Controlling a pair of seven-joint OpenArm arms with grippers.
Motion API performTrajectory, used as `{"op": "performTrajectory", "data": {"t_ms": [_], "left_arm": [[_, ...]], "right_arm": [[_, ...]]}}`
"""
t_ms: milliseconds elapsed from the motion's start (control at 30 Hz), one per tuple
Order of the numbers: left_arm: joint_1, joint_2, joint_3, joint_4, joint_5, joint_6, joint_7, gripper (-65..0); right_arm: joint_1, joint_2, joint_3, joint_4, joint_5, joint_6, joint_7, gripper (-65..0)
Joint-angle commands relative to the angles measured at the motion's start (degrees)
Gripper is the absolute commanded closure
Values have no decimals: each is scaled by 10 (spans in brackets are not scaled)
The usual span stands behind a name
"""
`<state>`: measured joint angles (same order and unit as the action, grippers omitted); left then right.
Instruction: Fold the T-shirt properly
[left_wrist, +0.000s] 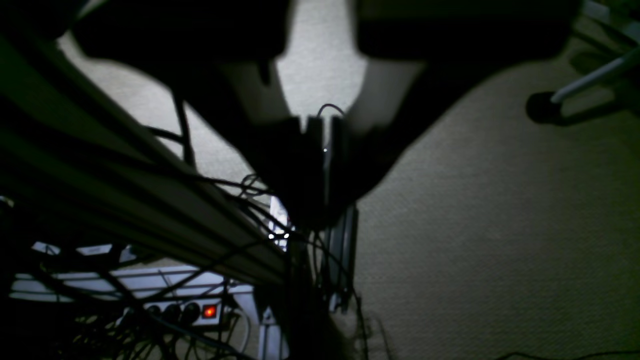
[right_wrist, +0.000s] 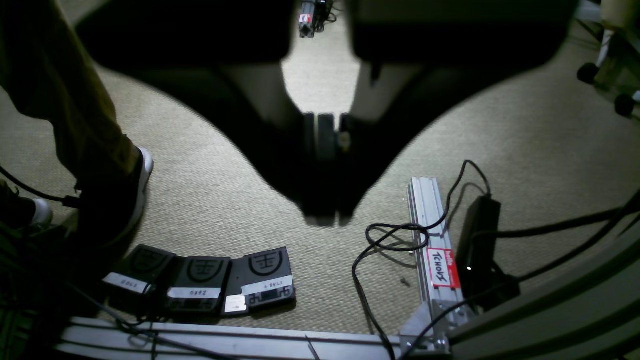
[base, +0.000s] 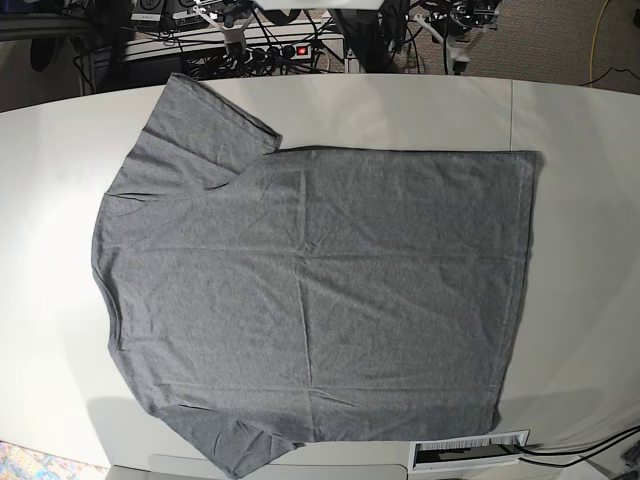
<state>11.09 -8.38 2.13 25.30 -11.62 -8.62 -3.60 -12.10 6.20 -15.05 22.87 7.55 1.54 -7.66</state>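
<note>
T-shirt (base: 310, 290) flat on counter (base: 580, 200), nothing on it. Left gripper (left_wrist: 320, 135) & right gripper (right_wrist: 325, 132) closed, empty, over carpet; foot pedals (right_wrist: 205, 280) near.

Wrist views dim, blurred foreground; base view bright, even.

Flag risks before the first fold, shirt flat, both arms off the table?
1. The T-shirt has its lower sleeve at the table edge; a pull could drag it off.
2. Left hand and right hand are shut over the floor; they must open before reaching.
3. Loose cables near the frame could snag an arm.
</note>
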Motion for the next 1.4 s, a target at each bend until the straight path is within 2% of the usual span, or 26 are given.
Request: {"op": "performTrajectory", "data": {"t_ms": [0, 333, 600, 800, 1033, 1133, 1367], "left_arm": [[3, -4, 0, 4, 0, -3, -5, 0], [4, -16, 0, 4, 0, -5, -5, 0], [8, -19, 0, 4, 0, -50, -5, 0], [31, -21, 0, 4, 0, -49, -5, 0], [62, -33, 0, 9, 0, -50, -9, 0], [82, -42, 0, 27, 0, -51, -7, 0], [169, -84, 0, 123, -16, -93, -7, 0]], "right_arm": [[-3, 3, 1, 4, -1, 2, 1, 0], [-5, 5, 1, 4, -1, 2, -3, 0], [-5, 5, 1, 4, -41, 1, -28, 0], [-19, 10, 1, 4, -39, 1, -29, 0], [-59, 42, 1, 36, -39, 2, -25, 0], [-85, 58, 1, 80, -39, 2, -44, 0], [-166, 108, 1, 199, -37, 2, -65, 0]]}}
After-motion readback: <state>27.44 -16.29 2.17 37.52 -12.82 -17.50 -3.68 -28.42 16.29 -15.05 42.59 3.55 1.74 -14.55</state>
